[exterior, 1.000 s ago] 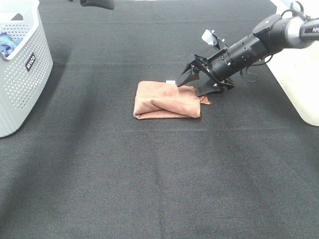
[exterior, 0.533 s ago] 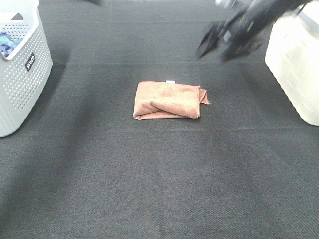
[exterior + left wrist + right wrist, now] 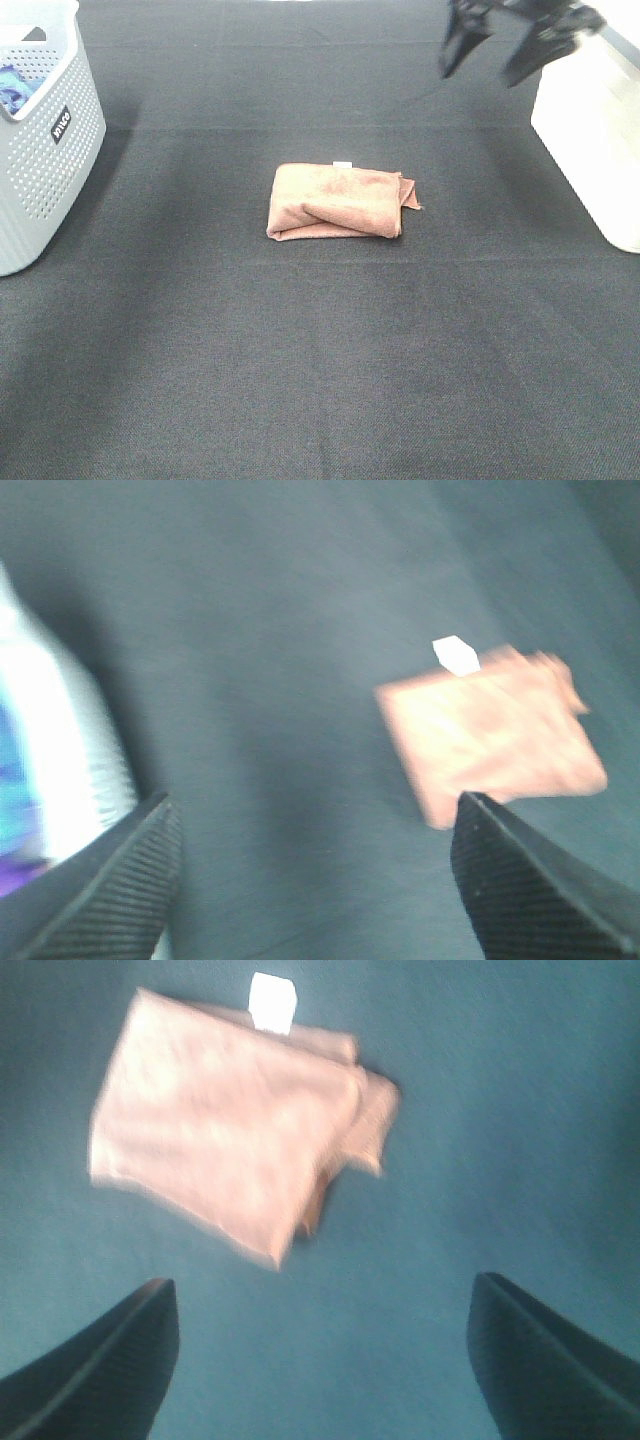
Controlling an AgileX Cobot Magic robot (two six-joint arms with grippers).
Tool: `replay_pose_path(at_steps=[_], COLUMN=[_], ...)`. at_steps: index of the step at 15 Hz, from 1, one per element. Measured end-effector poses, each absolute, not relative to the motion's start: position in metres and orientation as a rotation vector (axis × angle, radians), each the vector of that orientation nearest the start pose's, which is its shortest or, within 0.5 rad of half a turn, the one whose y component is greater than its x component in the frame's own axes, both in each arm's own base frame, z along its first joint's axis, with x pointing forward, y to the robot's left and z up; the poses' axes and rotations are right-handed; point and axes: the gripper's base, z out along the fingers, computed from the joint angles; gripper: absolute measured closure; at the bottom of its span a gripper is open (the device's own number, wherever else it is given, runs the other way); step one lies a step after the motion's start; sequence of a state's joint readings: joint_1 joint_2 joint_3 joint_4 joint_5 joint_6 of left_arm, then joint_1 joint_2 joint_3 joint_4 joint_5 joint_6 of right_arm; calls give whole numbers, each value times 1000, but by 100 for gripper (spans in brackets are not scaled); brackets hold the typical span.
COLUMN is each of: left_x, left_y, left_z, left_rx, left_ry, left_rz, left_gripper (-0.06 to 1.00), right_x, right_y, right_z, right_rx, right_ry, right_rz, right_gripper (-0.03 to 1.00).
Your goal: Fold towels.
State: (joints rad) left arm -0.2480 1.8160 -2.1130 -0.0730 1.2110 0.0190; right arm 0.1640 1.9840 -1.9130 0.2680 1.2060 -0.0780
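Note:
The reddish-brown towel (image 3: 338, 201) lies folded into a small rectangle on the black table, its white tag (image 3: 342, 164) at the far edge. It also shows in the left wrist view (image 3: 490, 735) and in the right wrist view (image 3: 235, 1120), blurred in both. My right gripper (image 3: 497, 58) is open and empty, raised at the far right, well away from the towel; its fingers spread wide in the right wrist view (image 3: 320, 1360). My left gripper (image 3: 315, 880) is open and empty; it is out of the high view.
A grey perforated basket (image 3: 40, 140) with blue cloth inside stands at the left edge. A white bin (image 3: 595, 130) stands at the right edge. The black cloth-covered table (image 3: 320, 350) spreads around the towel.
My right gripper has moved away from the towel's right end and lifted up and back to the far right. The towel stays folded in place.

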Motion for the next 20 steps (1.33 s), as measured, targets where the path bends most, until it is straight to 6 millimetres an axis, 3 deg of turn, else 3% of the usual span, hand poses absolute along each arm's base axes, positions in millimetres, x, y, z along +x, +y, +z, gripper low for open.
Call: replay_pose_path(at_steps=[3,6,7,9,12,14,17,20], left_x=[321,239,239,193,127,80,43,24], left_y=[-80,-54,-54,-42,-25,-14,-4,0], left_z=[461,442,442,410,367,335,305,290], left_rx=[251,201,201,193,186,179,186,210], left_ry=[2353,2427,2427,2498,2529,2499,2437,2376], left_rz=[-114,-56,-56,-45,-40,-48,-55,-56], left_gripper=[23,23,23,23,23,23,23,23], right_x=[387,329,329,289,230,178,122,78], right_y=[113,127,127,125,107,82,55,33], right_z=[345,365,365,367,351,325,295,278], right_rx=[-361,-418,-418,-428,-450,-463,-465,-443], right_ry=[2679,2658,2658,2669,2722,2771,2776,2642], right_rz=[229,101,101,101,90,70,68,119], right_gripper=[22,22,22,22,22,22,22,22])
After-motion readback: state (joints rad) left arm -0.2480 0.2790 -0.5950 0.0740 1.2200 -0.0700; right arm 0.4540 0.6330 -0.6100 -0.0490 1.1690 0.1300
